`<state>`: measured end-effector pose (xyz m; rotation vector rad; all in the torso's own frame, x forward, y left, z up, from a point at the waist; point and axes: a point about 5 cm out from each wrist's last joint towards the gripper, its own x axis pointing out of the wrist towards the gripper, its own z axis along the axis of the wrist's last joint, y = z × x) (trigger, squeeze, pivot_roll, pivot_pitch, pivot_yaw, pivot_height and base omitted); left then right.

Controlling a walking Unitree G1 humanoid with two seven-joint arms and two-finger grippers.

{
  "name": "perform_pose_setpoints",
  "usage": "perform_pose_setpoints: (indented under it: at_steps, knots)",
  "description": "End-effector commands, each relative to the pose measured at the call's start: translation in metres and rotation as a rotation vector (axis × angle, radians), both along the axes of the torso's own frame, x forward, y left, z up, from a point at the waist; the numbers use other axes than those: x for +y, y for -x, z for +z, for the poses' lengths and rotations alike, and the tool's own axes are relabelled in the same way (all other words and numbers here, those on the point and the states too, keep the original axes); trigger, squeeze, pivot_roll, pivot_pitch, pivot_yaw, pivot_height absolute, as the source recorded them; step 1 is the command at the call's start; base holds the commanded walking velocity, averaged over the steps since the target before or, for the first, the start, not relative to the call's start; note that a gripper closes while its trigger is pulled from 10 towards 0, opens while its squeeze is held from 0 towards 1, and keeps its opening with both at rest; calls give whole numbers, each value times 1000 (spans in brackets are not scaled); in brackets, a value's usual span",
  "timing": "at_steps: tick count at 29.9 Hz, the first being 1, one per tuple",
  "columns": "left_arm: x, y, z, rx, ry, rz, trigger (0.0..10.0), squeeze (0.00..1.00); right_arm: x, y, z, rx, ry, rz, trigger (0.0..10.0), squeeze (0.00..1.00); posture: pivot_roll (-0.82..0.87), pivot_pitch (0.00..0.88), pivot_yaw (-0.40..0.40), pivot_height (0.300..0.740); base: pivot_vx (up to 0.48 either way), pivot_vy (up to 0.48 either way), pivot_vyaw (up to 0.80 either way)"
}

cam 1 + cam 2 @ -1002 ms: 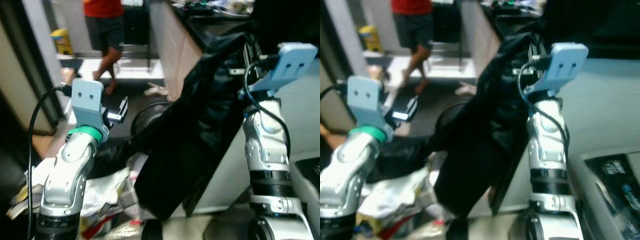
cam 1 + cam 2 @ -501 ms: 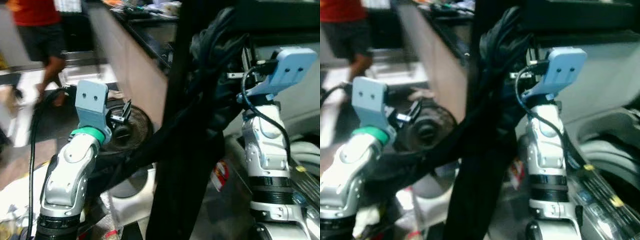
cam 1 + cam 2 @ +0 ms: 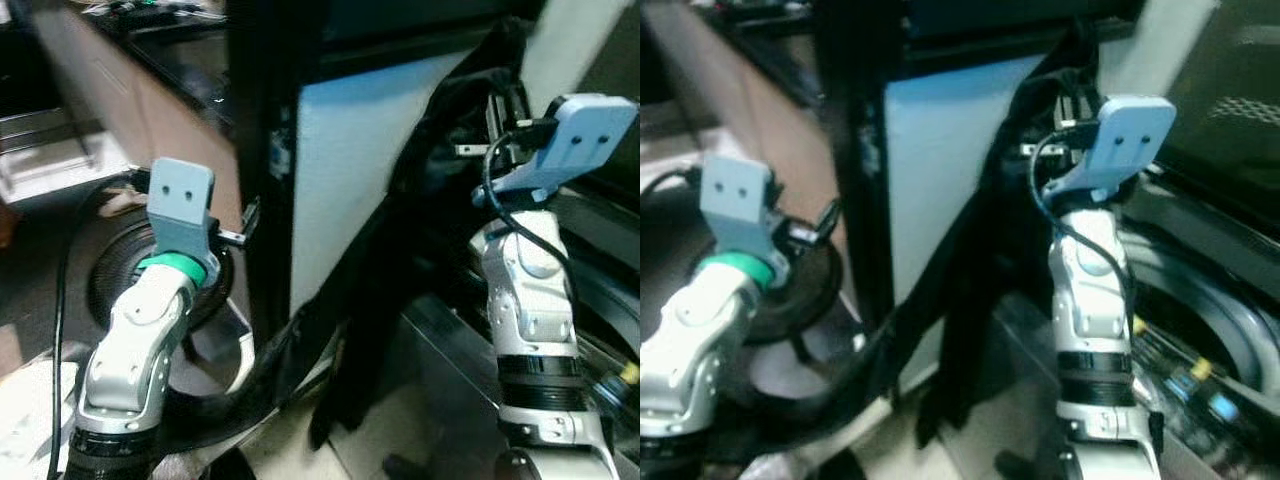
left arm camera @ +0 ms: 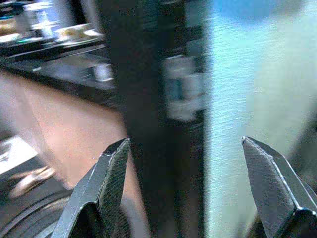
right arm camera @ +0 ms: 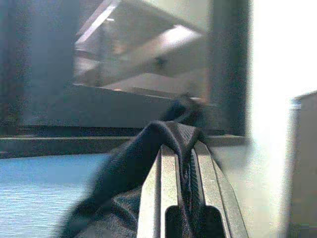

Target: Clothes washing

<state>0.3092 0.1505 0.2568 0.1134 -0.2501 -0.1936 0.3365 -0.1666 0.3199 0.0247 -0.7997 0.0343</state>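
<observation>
A long, limp black fabric garment [image 3: 370,300] hangs in front of a pale panel [image 3: 350,170], pinched at its top fold by the closed right gripper [image 5: 184,163]. It looks soft, light and prone to slipping, so a bunched fold seems the best hold. The left gripper [image 4: 185,171] hovers open and empty beside the panel's dark edge.

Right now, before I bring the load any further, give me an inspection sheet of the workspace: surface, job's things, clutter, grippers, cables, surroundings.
Surface: pale floor below, partly shaded.
Job's things: black garment hanging from the right gripper down to the floor; washing machine at the right, its rim blurred.
Clutter: round dark fan-like object on the floor at the left.
Grippers: right gripper raised, shut on the garment; left gripper open, holding nothing, facing a dark upright post.
Cables: black cable looping along the left arm; black cable at the right wrist.
Surroundings: pale panel ahead; dark counter at back left.
</observation>
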Motion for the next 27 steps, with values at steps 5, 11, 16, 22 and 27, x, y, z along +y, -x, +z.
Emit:
perform_pose_setpoints:
  at_steps: [5, 11, 16, 22, 27]
  knots:
    - [6, 0, 6, -17, -22, 7, 10000, 0, 0, 6, 9, -52, -7, -7, 10000, 0, 99, 15, 21, 731, 0, 0, -781]
    - [9, 0, 13, -45, -25, 19, 10000, 0, 1, 6, 9, -51, -10, -4, 10000, 0, 102, 15, 20, 731, 0, 0, -781]
    - [10, 0, 15, -52, -26, 24, 10000, 0, 2, 6, 9, -50, -16, -2, 10000, 0, 104, 16, 21, 731, 0, 0, -781]
    - [13, 0, 18, -65, -11, 40, 10000, 0, 2, 3, 7, -32, -36, -3, 10000, 0, 110, 17, 22, 731, 0, 0, -781]
    - [15, 1, 19, -66, -10, 44, 10000, 0, 0, 2, 5, -22, -48, -10, 10000, 0, 113, 19, 22, 731, 0, 0, -781]
